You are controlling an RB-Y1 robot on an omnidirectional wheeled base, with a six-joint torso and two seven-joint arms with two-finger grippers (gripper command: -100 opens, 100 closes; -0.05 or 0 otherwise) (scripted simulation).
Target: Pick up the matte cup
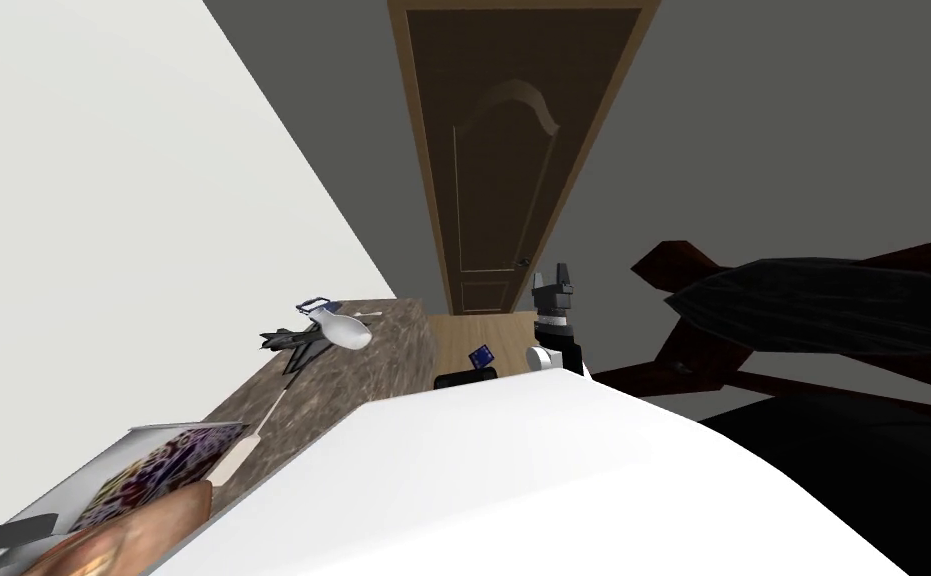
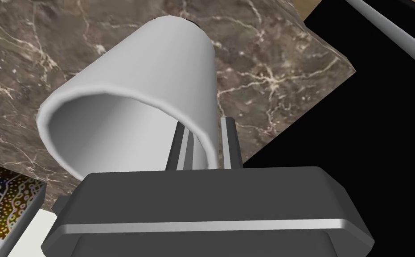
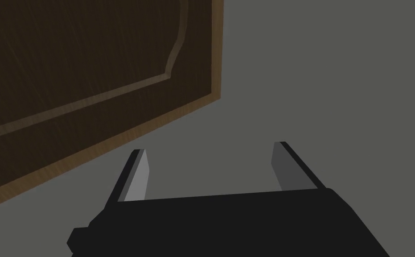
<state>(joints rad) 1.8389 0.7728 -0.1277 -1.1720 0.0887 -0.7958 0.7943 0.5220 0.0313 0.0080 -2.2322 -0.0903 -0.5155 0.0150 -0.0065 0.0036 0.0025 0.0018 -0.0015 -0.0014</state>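
Observation:
The matte cup [image 2: 157, 80] is plain white with a wide open mouth turned towards my left hand. My left gripper [image 2: 204, 127] has closed on its rim, one finger inside the wall and one outside. A brown marble counter [image 2: 269, 67] lies behind the cup; I cannot tell whether the cup's base touches it. In the head view the cup [image 1: 343, 330] is out of sight; the white thing over the counter's far end is another object. My right gripper [image 1: 556, 280] is held up before the door, its fingers [image 3: 139, 174] wide apart with nothing between them.
The marble counter [image 1: 383, 340] runs along the white wall on my left. On its near end lie a patterned box [image 1: 153, 470] and a thin white utensil [image 1: 253, 435]. A brown door [image 1: 493, 150] stands ahead. Dark furniture [image 1: 813, 300] fills the right side.

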